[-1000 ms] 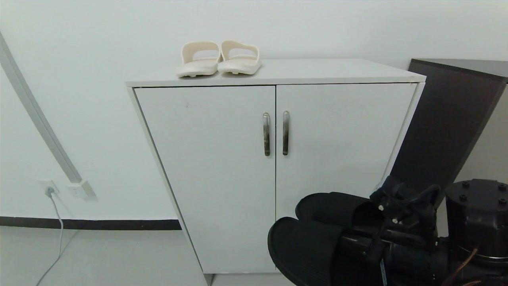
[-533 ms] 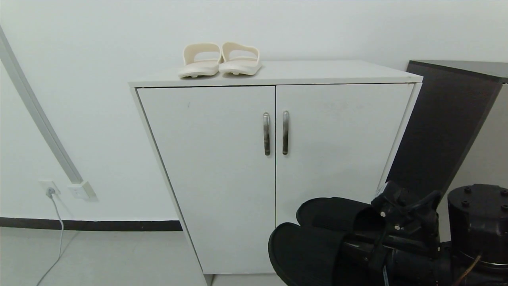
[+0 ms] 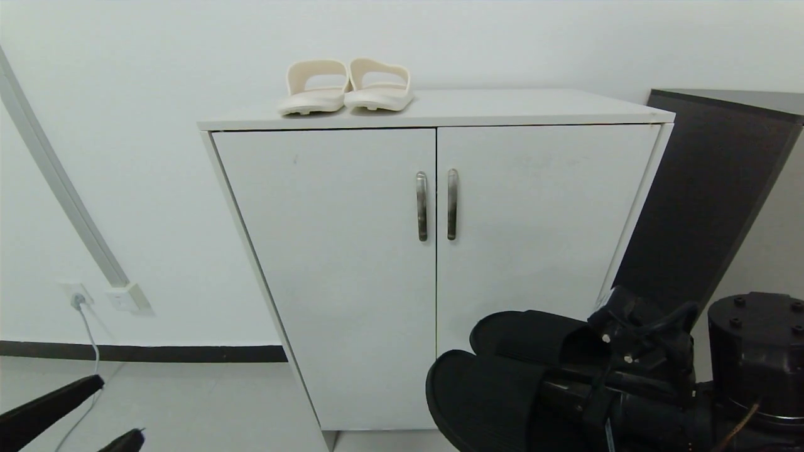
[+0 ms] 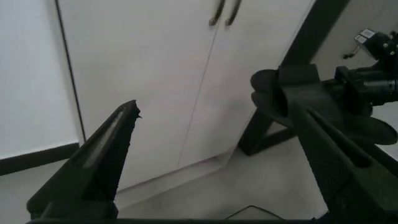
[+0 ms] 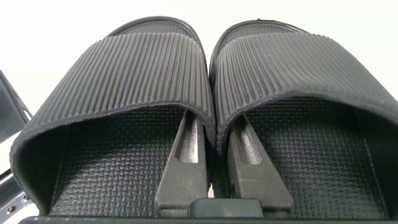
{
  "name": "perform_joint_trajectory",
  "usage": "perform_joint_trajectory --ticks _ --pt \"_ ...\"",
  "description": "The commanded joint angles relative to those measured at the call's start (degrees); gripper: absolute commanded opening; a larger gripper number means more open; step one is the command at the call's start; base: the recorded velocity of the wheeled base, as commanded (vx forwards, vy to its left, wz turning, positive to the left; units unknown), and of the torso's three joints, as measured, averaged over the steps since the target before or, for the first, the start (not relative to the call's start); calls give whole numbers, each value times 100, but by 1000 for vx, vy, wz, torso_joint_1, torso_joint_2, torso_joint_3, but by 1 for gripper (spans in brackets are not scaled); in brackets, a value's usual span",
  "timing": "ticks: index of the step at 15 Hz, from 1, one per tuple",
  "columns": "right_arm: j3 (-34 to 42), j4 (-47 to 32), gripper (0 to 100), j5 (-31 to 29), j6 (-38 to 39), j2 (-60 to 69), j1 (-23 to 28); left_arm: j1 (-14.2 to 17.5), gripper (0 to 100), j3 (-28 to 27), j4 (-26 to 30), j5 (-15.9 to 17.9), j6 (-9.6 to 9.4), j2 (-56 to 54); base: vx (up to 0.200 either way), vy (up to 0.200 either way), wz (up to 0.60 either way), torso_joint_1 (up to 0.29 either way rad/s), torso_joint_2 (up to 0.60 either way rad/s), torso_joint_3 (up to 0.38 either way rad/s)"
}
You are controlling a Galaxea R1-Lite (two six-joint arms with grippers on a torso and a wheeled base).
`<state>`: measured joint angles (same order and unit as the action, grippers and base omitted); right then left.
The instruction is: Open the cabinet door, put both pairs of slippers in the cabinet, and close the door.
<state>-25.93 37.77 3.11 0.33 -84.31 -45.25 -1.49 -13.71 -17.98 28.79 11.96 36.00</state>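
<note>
Right gripper clenched on black slippers, a finger under each strap so the pair carries together, low before the shut cabinet; left gripper spread open, likely for a handle.

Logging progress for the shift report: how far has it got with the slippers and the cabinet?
Done: nothing stored; both cabinet doors are shut. In hand: the right gripper pinches the black slippers, low on the right; the left gripper is open, low left. Left: open a door, load both pairs, the cream slippers on top included, then close.
</note>
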Motion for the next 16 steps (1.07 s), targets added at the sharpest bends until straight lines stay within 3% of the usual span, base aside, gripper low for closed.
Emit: perform_joint_trajectory --ticks 1,4,6,8,10,11,12,16 --pt "27 11 0 23 2 -50 -10 -572 100 -52 -751 170 17 1445 0 0 0 0 0 0" --pt "35 11 0 23 2 -50 -19 -1556 100 -342 -1137 74 105 2298 0 0 0 0 0 0" --pt "53 11 0 67 2 -50 -19 -2163 100 -782 -1348 -225 105 2966 0 0 0 0 0 0" --pt "70 29 0 85 2 -50 -28 -2541 100 -1072 -1577 -480 105 3405 0 0 0 0 0 0" --pt "79 55 0 155 11 -77 -19 -3068 100 -1599 -1797 -946 105 4073 0 0 0 0 0 0" --pt "79 55 0 155 2 -77 -19 -3174 100 -1714 -1805 -1078 114 4178 0 0 0 0 0 0" --pt "106 64 0 173 2 -50 -19 -3464 100 -2056 -1814 -1359 237 4398 0 0 0 0 0 0" --pt "106 328 0 181 2 -200 -19 -3543 100 -3199 -1805 -1034 377 5172 0 0 0 0 0 0"
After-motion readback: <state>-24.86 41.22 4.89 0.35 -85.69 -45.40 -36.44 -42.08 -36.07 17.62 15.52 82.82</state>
